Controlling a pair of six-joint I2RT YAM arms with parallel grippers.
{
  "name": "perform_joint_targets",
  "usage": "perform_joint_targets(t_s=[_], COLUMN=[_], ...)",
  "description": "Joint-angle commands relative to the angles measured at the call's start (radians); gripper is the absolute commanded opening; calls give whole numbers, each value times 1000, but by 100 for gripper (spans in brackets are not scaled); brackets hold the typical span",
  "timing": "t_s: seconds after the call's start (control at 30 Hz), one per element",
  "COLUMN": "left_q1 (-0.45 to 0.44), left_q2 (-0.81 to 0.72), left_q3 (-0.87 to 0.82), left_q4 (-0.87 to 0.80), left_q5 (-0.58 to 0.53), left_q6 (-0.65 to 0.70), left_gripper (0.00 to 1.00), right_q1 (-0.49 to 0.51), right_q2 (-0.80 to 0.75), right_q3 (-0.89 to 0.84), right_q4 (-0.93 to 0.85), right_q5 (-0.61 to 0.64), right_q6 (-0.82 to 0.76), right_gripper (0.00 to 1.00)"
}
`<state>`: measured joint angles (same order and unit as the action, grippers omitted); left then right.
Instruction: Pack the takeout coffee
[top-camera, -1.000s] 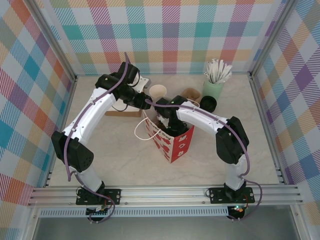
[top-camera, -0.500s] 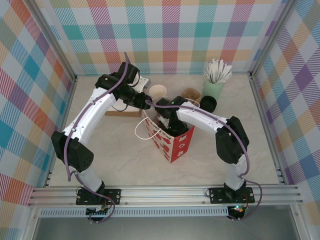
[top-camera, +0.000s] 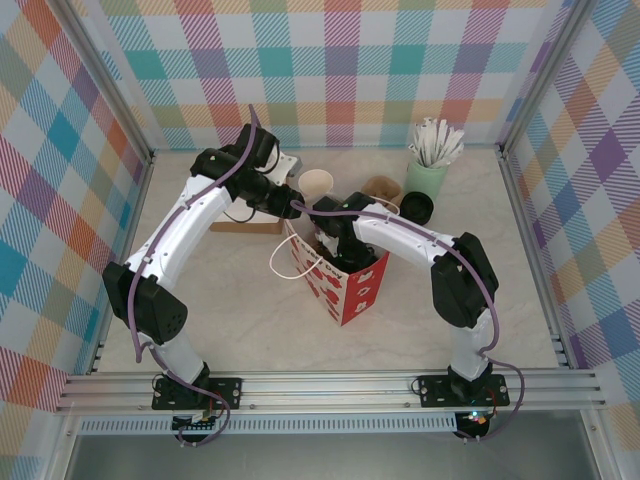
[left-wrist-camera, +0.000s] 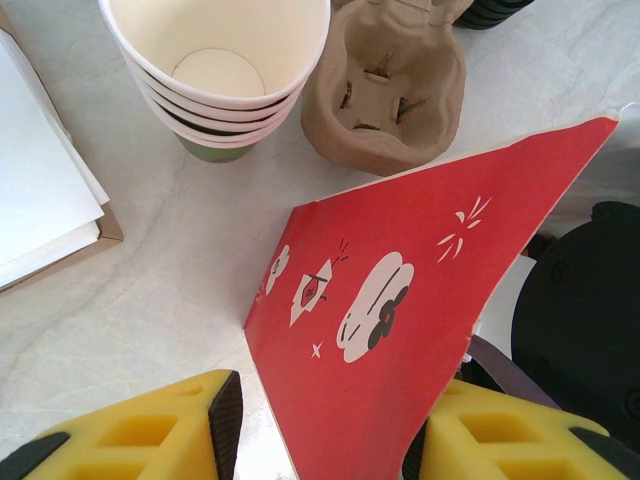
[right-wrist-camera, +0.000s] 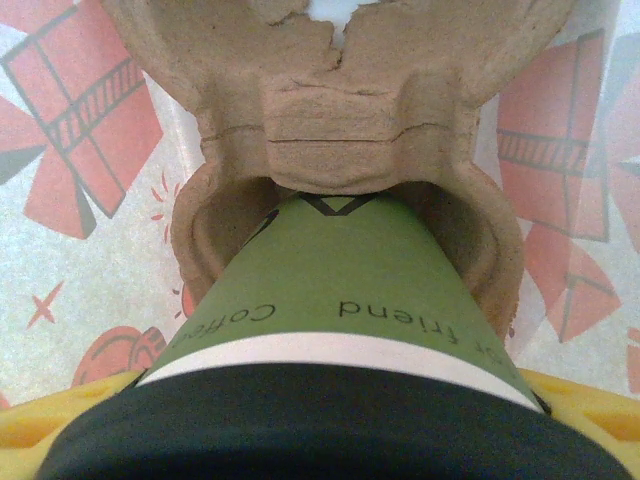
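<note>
The takeout coffee (right-wrist-camera: 340, 300) sits in a carrier (right-wrist-camera: 340, 130) inside the bag (top-camera: 350, 290), the cup stack (left-wrist-camera: 215, 40) behind it.

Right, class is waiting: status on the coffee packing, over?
Left pincer open, astride wall of red bag. Right pincer shut on takeout coffee, base in pocket of carrier inside bag. No obstruction seen.

Light bright and even, from above; shadows on table (top-camera: 250, 320) soft. Lid (right-wrist-camera: 330, 440) at my right wrist blurred, too close.
</note>
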<state>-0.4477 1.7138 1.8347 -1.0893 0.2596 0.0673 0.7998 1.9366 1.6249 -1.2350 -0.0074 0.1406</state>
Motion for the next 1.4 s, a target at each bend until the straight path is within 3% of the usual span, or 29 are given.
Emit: perform_joint_targets(t_s=[0.0, 1.37], left_q1=[6, 7], left_q2=[7, 10], left_q3=[15, 3], left_q4=[4, 9], left_q5=[35, 26], left_q6=[4, 2], left_gripper=[46, 46], right_q1=[-1, -4], right_q2=[23, 38], right_q3=[21, -72], right_q4=[-43, 66], right_q5=[-11, 9], right_q6=[-9, -27], right_gripper=[79, 79])
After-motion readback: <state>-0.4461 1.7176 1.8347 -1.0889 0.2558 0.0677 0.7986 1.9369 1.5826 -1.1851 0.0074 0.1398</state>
